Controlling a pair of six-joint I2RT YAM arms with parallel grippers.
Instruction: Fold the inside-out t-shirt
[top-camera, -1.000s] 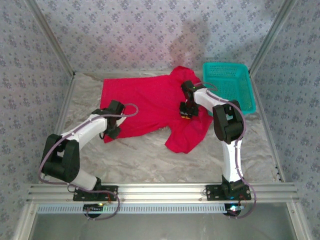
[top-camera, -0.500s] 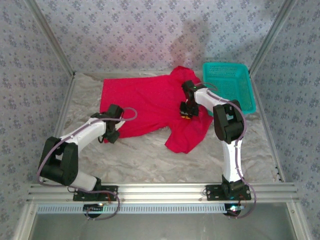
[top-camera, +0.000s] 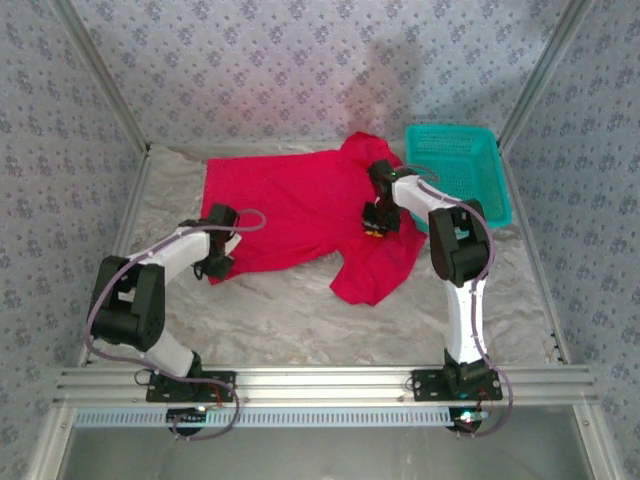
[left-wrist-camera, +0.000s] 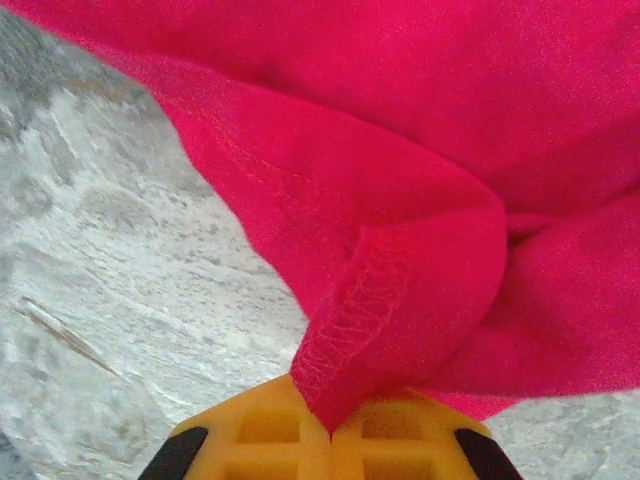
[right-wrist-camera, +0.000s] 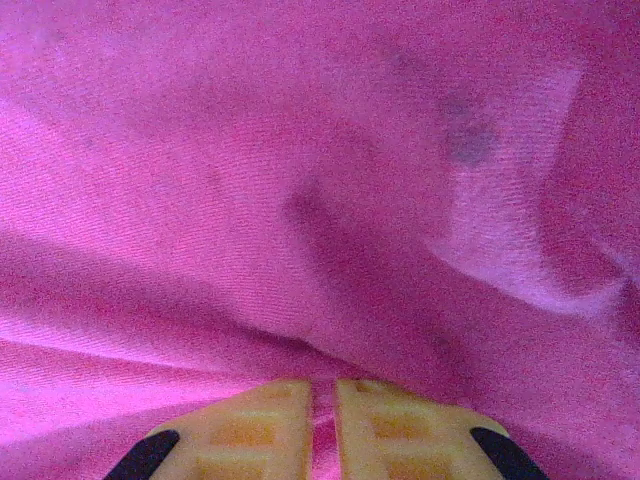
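Red cloth of the t-shirt (top-camera: 290, 205) lies spread across the far half of the table. Its body is toward the left, and a bunched part toward the right trails nearer to my bases. My left gripper (left-wrist-camera: 330, 425) is pinched tight on the shirt's near-left corner. In my left wrist view a stitched hem, folded to a point, is clamped between my yellow pads (left-wrist-camera: 255, 430) with no gap between them, and the rest of the cloth rises away above. The crinkled pale sheet (left-wrist-camera: 100, 280) that covers the table shows beside that corner. My right gripper (right-wrist-camera: 322, 400) is drawn narrow on the right-hand part of the shirt, with a thin sliver of cloth caught in the slit between its pads and soft folds running away beyond them. From above, that gripper sits on the cloth just left of the teal basket (top-camera: 460, 170), which stands at the far right. Whether the basket's near-left corner touches the shirt or only lies beside it, I cannot tell.
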